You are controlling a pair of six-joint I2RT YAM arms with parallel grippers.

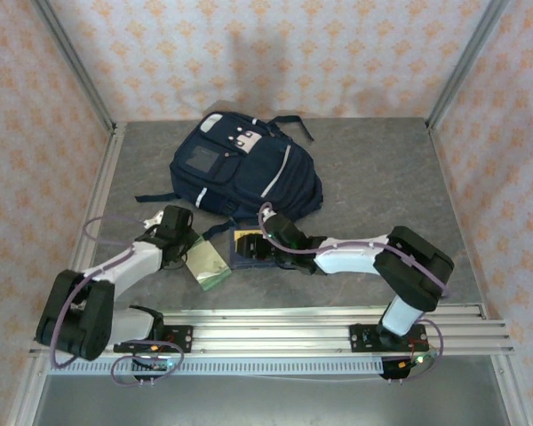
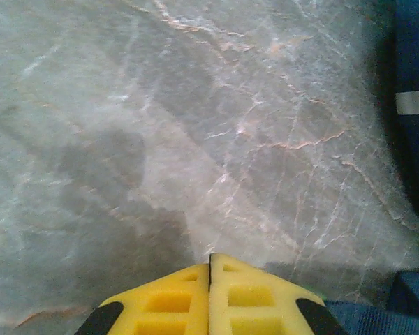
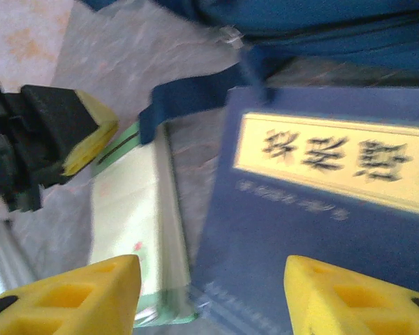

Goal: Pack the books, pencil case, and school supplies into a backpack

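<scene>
The navy backpack (image 1: 240, 169) lies at the back middle of the table, and its fabric shows in the wrist views (image 3: 300, 21) (image 2: 415, 105). In front of it a navy book (image 1: 242, 259) (image 3: 300, 230) with a yellow label lies flat. My right gripper (image 1: 268, 248) (image 3: 209, 296) hovers open just above this book, holding nothing. Beside the book lies a green-edged packet (image 1: 206, 264) (image 3: 133, 223). My left gripper (image 1: 185, 238) (image 2: 211, 264) (image 3: 91, 136) is shut and empty, its tip at the packet's far corner.
A dark backpack strap (image 3: 195, 98) lies across the table between the packet and the book's far end. Bare marble tabletop (image 2: 160, 139) stretches ahead of the left gripper. Aluminium rails (image 1: 275, 328) run along the near edge, and patterned walls close in three sides.
</scene>
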